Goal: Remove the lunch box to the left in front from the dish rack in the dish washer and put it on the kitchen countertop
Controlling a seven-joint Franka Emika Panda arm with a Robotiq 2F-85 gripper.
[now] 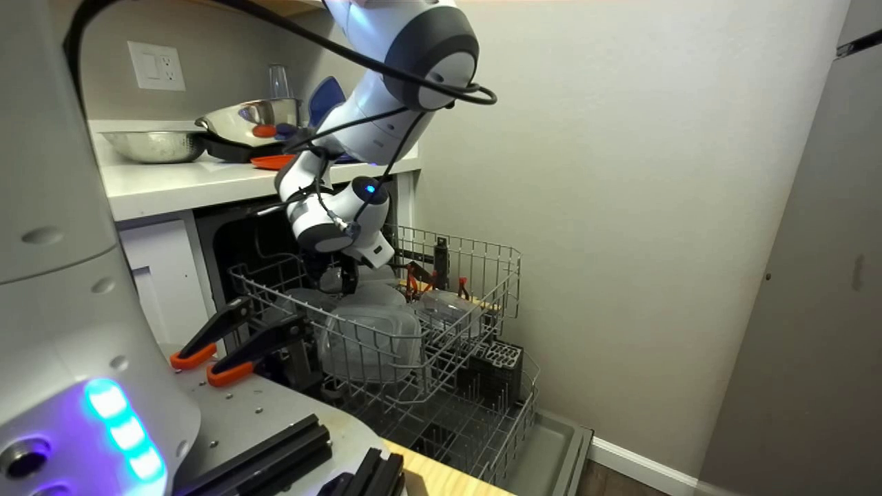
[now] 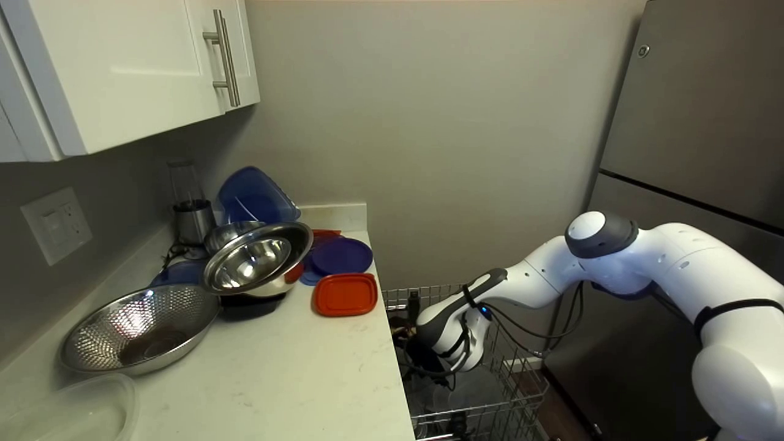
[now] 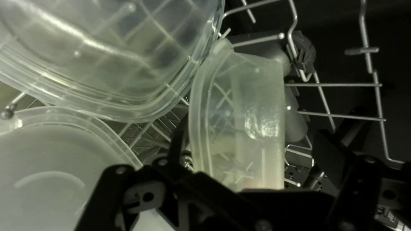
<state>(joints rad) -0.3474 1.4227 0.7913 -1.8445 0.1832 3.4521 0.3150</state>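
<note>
In the wrist view the lunch box (image 3: 237,122), shallow and translucent, stands on its side in the wire dish rack (image 3: 334,85). My gripper (image 3: 253,146) is open around it. The left finger (image 3: 177,136) lies close to the box's rim; whether they touch I cannot tell. A clear gap separates the right finger (image 3: 327,157) from its base. The box's lower end is hidden behind my gripper. In an exterior view, my gripper (image 1: 334,272) reaches down into the upper rack of the dish washer (image 1: 238,234). The kitchen countertop (image 2: 306,373) runs above the appliance.
A large clear tub (image 3: 112,57) and a milky container (image 3: 57,179) crowd the box's left side. Rack tines (image 3: 340,115) stand right of it. On the countertop are a colander (image 2: 147,324), steel bowls (image 2: 257,257), a red lid (image 2: 346,295) and a clear container (image 2: 73,410).
</note>
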